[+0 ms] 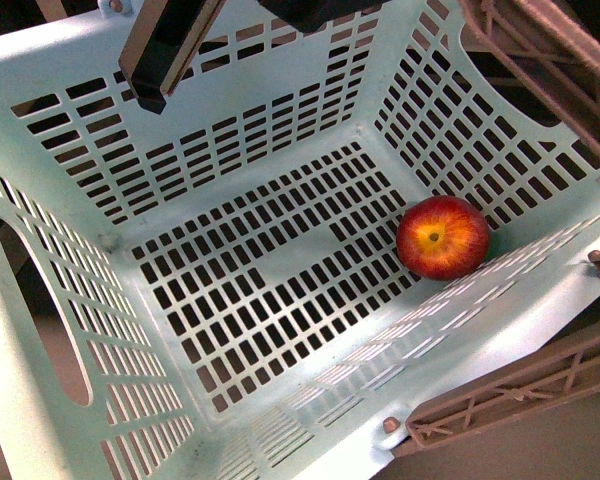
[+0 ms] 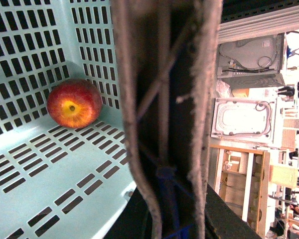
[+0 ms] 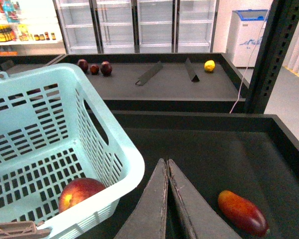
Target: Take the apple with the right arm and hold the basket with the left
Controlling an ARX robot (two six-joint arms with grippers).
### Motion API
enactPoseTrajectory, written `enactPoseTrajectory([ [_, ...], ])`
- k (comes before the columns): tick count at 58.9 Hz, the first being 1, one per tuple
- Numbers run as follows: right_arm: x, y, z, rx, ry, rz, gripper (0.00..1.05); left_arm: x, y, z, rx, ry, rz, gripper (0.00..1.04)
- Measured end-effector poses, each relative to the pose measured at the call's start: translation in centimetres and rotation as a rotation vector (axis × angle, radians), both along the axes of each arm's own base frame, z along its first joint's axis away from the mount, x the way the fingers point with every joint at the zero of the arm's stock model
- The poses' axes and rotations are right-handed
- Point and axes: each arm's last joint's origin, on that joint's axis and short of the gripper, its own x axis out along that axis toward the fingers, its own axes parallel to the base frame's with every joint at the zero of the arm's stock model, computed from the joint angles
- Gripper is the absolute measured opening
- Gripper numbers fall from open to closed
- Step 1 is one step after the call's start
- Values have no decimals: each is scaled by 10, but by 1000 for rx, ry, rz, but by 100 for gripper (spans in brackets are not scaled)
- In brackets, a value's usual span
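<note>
The apple lies in the basket, right corner; left tool clamps its wall; right tool pinched together, empty.

All three cameras see into the basket, sharing the apple.

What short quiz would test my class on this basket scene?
1. True or false: the apple lies on the floor of the basket, close to a wall.
2. The right claw is: A) shut and empty, outside the basket; B) shut on the apple; C) wide open inside the basket.
3. How many fruits lie in the basket?

Key: 1 true; 2 A; 3 one.
</note>
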Motion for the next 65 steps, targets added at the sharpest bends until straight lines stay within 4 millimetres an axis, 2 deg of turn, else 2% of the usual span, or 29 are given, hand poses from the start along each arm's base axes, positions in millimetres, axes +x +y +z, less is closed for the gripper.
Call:
enactPoseTrajectory([
  [16,0,0,0,0,0,0,2,0,0,0,-1,1,-2,8],
  [34,0,0,0,-2,-1,0,55,0,0,0,-1,1,-2,8],
  [37,0,0,0,-2,-1,0,64,-1,-1,1,28,-8,89,8],
  [40,0,0,0,-2,-1,1,72,2,1,2,53,-28,252,8],
  [44,0,0,0,-2,-1,2,85,10,11,5,50,-61,471,8],
  [50,0,0,0,-2,0,-1,97,29,37,8,32,-78,644,8],
  [58,0,0,0,-2,0,0,96,52,76,2,-31,-50,805,8],
  [65,0,0,0,-2,0,2,96,58,99,-17,-97,23,877,8],
])
